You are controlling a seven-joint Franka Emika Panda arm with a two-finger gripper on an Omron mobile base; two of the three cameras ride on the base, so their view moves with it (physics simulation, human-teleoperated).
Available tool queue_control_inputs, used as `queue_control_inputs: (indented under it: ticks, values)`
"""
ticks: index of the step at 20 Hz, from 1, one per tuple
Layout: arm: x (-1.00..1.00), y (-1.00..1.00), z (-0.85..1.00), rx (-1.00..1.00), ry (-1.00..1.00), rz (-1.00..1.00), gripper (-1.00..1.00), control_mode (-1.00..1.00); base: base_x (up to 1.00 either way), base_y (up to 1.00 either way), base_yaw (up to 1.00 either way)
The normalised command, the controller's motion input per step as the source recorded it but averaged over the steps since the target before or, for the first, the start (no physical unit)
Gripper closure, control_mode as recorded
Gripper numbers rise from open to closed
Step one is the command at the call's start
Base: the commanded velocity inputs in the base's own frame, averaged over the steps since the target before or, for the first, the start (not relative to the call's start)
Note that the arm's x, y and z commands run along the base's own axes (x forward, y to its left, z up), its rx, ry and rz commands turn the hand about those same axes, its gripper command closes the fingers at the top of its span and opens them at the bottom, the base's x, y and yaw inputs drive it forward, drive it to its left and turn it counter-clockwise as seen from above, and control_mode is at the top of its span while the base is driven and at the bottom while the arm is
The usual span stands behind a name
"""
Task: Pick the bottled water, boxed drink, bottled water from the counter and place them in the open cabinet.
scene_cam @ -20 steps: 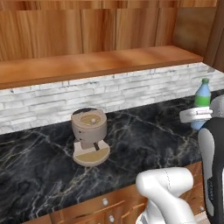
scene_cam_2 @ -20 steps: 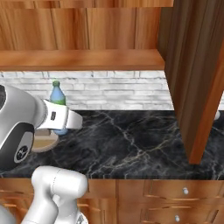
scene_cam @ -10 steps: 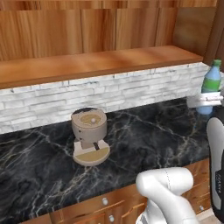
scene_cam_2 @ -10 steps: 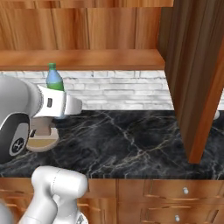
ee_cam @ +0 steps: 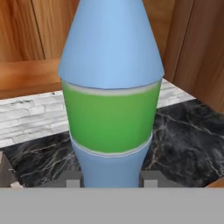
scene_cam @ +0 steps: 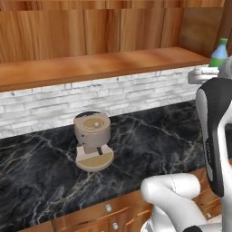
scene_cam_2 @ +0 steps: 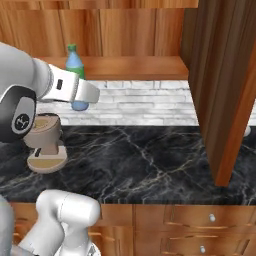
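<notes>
My gripper [ee_cam: 112, 180] is shut on the bottled water [ee_cam: 111, 109], a translucent blue bottle with a green label band and a green cap. The bottle is upright, its base between the two dark fingertips [ee_cam: 73, 180]. The bottled water [scene_cam_2: 75, 65] hangs in the air at the height of the cabinet's wooden shelf board [scene_cam_2: 130, 67], in front of it and well above the black marble counter [scene_cam_2: 140, 155]. In the left base view the bottled water [scene_cam: 219, 52] is at the far right edge, just past the right end of the shelf board [scene_cam: 104, 63]. The boxed drink is out of view.
A beige coffee machine [scene_cam: 93, 140] stands on the counter [scene_cam: 149, 145] below the shelf, also visible in the right base view [scene_cam_2: 45, 145]. The open cabinet door [scene_cam_2: 220, 85] juts forward on the right. White brick backsplash [scene_cam_2: 145, 105] lies under the shelf. Wooden drawers with silver knobs [scene_cam_2: 212, 218] sit below the counter.
The arm has lifted the bottle from just above the counter up to shelf height. The grip has stayed shut on it. The coffee machine has not moved.
</notes>
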Motion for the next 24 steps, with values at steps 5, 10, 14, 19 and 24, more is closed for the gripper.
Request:
queue_control_inputs:
  ticks: [5,10,14,19,24]
  values:
    - [0.68,-0.17,0.18,0.00,0.00,0.00,1.00,-1.00,0.00,0.00,0.00]
    - [0.75,-0.33,0.05,0.01,0.00,0.11,1.00,-1.00,0.00,0.00,0.00]
    - [0.97,-0.23,0.00,0.00,0.01,0.10,1.00,-1.00,0.00,0.00,0.00]
    - [0.99,-0.14,0.00,0.00,0.03,0.02,1.00,-1.00,0.00,0.00,0.00]
    - [0.87,-0.11,0.01,0.00,0.03,0.00,1.00,-1.00,0.00,0.00,0.00]
